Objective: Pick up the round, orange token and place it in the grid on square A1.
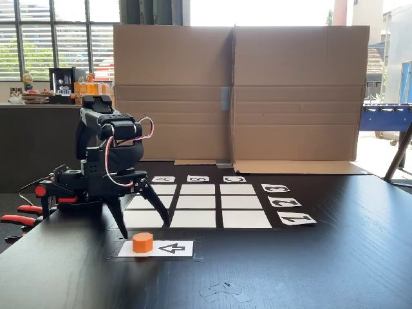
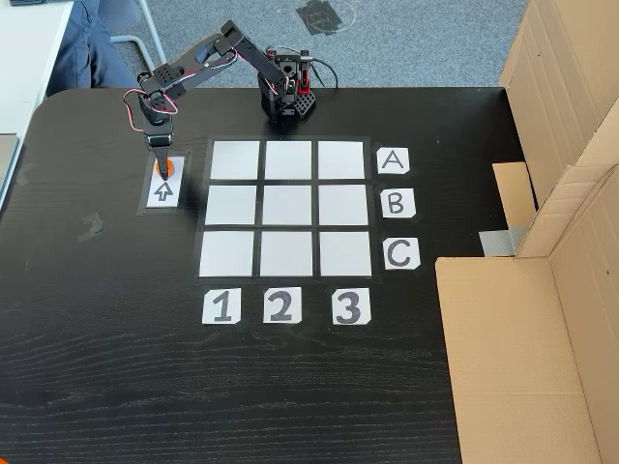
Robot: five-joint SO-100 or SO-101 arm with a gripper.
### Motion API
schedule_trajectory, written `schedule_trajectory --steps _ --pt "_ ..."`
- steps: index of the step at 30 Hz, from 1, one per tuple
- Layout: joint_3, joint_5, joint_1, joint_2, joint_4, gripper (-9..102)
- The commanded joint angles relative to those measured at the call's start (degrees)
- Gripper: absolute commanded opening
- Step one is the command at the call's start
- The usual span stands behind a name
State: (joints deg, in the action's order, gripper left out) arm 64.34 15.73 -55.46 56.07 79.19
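Observation:
The orange token (image 1: 143,242) stands on the end of a white arrow card (image 1: 168,248), left of the grid (image 2: 285,208). My gripper (image 1: 145,230) hangs open just above it, one fingertip to each side, with nothing held. From above, the gripper (image 2: 162,159) covers most of the token (image 2: 166,168). Square A1 (image 2: 235,160) is the grid's corner cell nearest the arrow card (image 2: 163,190) and it is bare. In the low fixed view, square A1 (image 1: 140,220) shows between my fingers.
Letter cards A (image 2: 392,160), B, C and number cards 1 (image 2: 221,306), 2, 3 edge the grid. A cardboard wall (image 1: 235,93) stands behind the table. The arm's base (image 2: 287,97) sits at the table edge, with red clamps (image 1: 19,220). A person's leg (image 2: 87,43) is nearby.

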Motion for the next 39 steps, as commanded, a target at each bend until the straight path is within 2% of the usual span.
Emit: schedule_trajectory --steps 1,24,39 --pt "-2.9 0.79 0.79 -0.44 -0.53 36" --pt "-3.87 6.86 1.58 -4.13 -0.35 35" --pt "-3.52 7.21 1.93 -4.83 0.18 25"
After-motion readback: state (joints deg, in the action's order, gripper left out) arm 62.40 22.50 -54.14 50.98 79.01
